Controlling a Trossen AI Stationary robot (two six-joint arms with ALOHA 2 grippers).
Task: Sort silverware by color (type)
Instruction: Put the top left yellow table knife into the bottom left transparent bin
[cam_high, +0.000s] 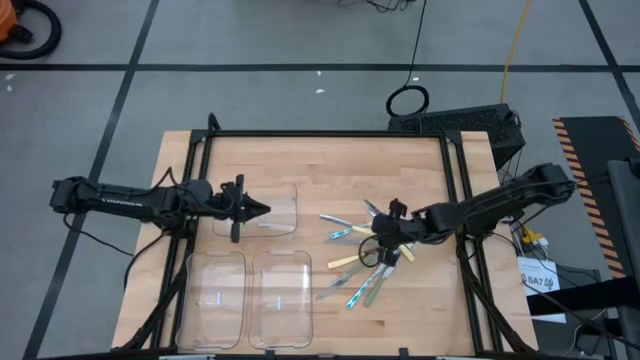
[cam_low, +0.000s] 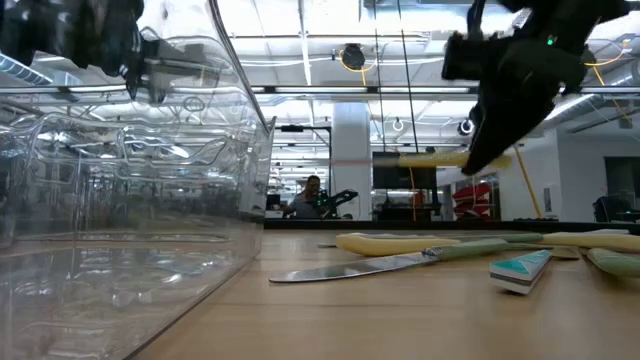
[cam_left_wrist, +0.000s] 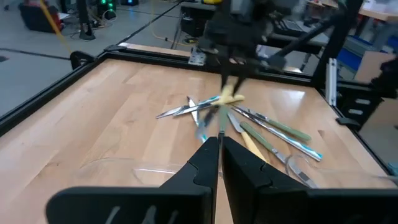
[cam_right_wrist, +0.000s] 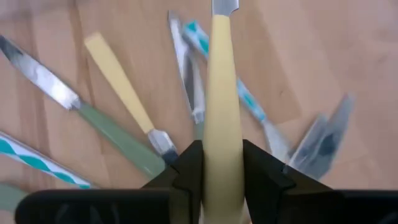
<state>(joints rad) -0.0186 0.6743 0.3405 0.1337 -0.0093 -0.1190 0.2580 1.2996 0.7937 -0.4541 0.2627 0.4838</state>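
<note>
The silverware lies in a loose pile (cam_high: 352, 270) on the right half of the table, with yellow (cam_right_wrist: 118, 81), pale green (cam_right_wrist: 115, 140) and blue-striped (cam_right_wrist: 37, 160) handles resting flat on the wood. My right gripper (cam_high: 385, 238) hovers over this pile, shut on a yellow-handled utensil (cam_right_wrist: 222, 93). The low view shows that utensil (cam_low: 440, 158) level in the air. My left gripper (cam_left_wrist: 219, 149) is shut and empty above the far clear tray (cam_high: 268, 210). My right gripper pinches the yellow handle (cam_right_wrist: 222, 155) between its two fingers (cam_right_wrist: 186, 168), coming from above. The handle runs out past the fingertips, and its metal end (cam_right_wrist: 224, 6) points away. The utensil is lifted clear of the table and lies about level.
Two more clear trays (cam_high: 215, 300) (cam_high: 280, 295) sit side by side at the table's near edge, and their walls fill the left of the low view. A black frame (cam_high: 330, 134) rims the table. Bare wood lies between the trays and the pile.
</note>
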